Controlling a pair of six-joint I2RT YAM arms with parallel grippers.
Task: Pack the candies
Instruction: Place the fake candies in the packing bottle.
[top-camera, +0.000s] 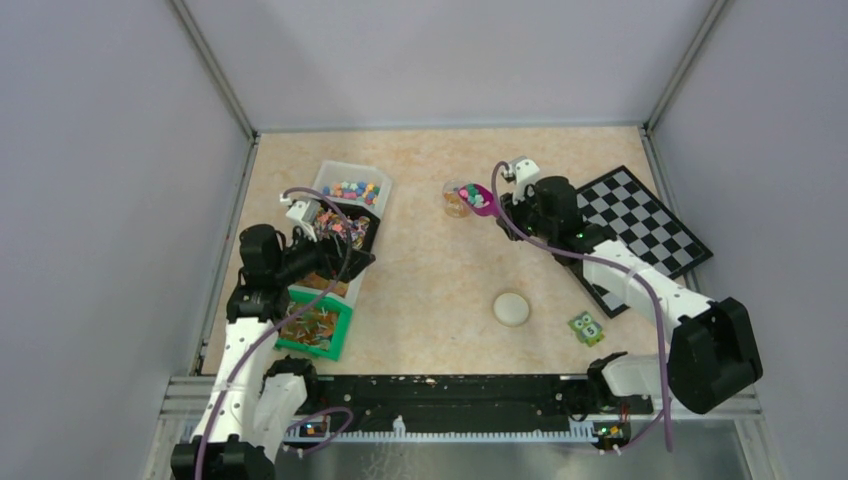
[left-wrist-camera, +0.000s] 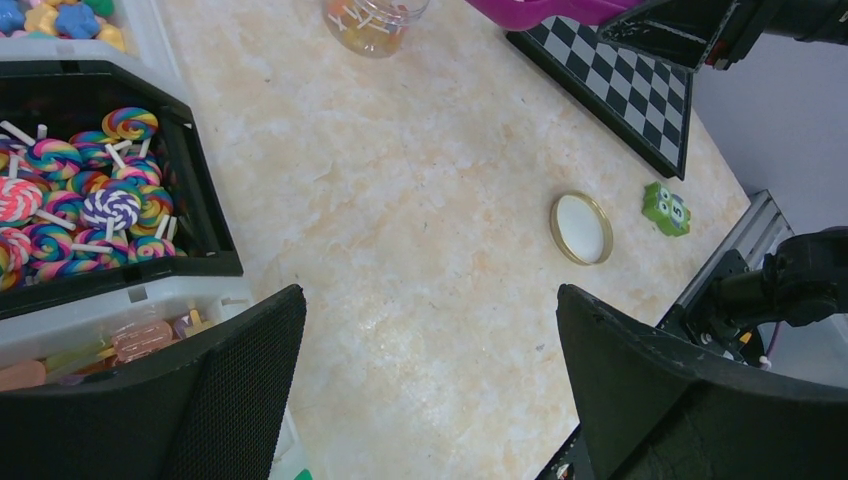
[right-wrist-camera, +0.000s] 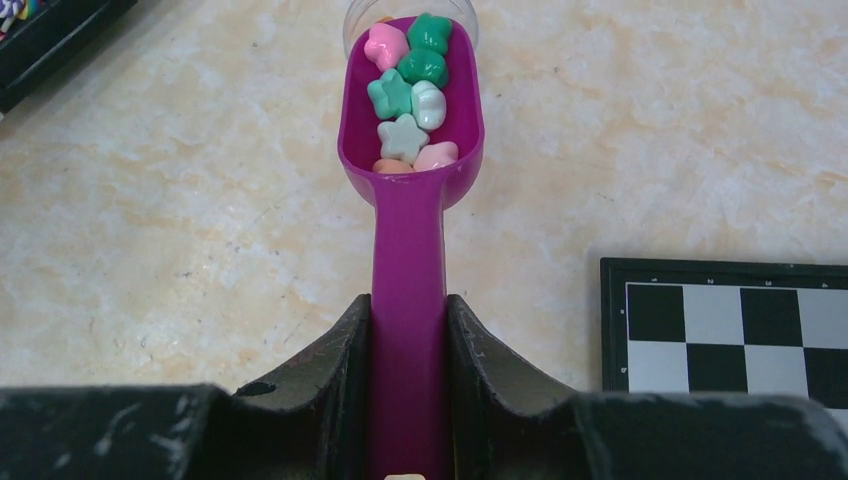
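Beige marbled bench (top-camera: 430, 270) carries everything. On the right, the right tool (right-wrist-camera: 410, 315) is pinching the handle of a magenta scoop (right-wrist-camera: 408, 240), its fingers pressed against both sides. Straight ahead of its fingertips, the candies (right-wrist-camera: 408, 95) (green, pink, white and orange) sit in the scoop's bowl, whose tip is over the mouth of a clear jar (top-camera: 450, 205). The left tool (left-wrist-camera: 428, 310) is spread wide with nothing between its fingers, just beside a black bin (left-wrist-camera: 205, 215) of lollipops. Beyond it a white tub (top-camera: 325, 170) holds more candies.
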